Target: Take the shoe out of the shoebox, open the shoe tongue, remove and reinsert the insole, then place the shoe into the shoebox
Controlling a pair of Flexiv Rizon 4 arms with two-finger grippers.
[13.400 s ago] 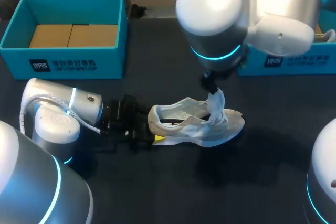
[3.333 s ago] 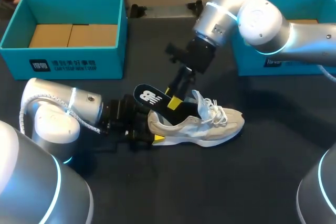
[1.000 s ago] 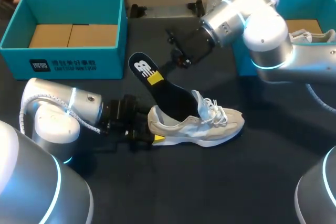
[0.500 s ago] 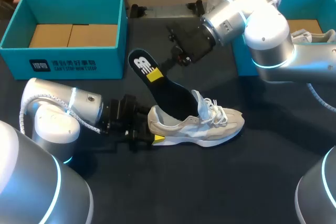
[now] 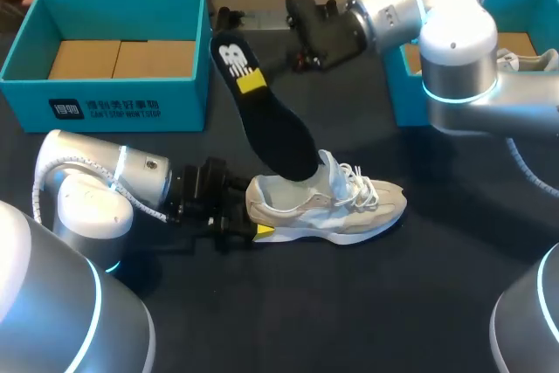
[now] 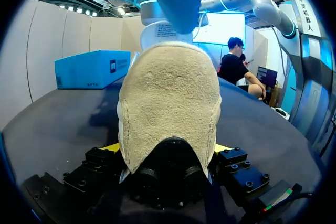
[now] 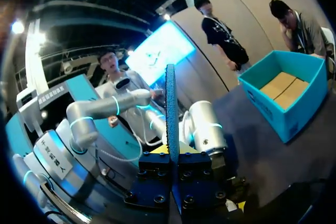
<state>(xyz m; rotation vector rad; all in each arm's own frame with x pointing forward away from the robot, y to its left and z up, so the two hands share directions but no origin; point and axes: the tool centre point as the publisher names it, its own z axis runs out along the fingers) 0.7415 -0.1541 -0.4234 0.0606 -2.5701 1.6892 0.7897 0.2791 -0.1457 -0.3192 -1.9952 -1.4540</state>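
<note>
Our right gripper (image 5: 254, 81) is clamped on the heel end of the black insole (image 5: 278, 133). It holds the insole slanted upward, with the toe end just above the opening of the beige shoe (image 5: 349, 207). We see a white logo printed near the insole's heel. Our left gripper (image 5: 249, 226) grips the shoe's heel from both sides. The shoe stands on the dark table (image 5: 367, 303). The teal shoebox (image 5: 122, 98) sits well apart behind it and bears black print on its front wall.
</note>
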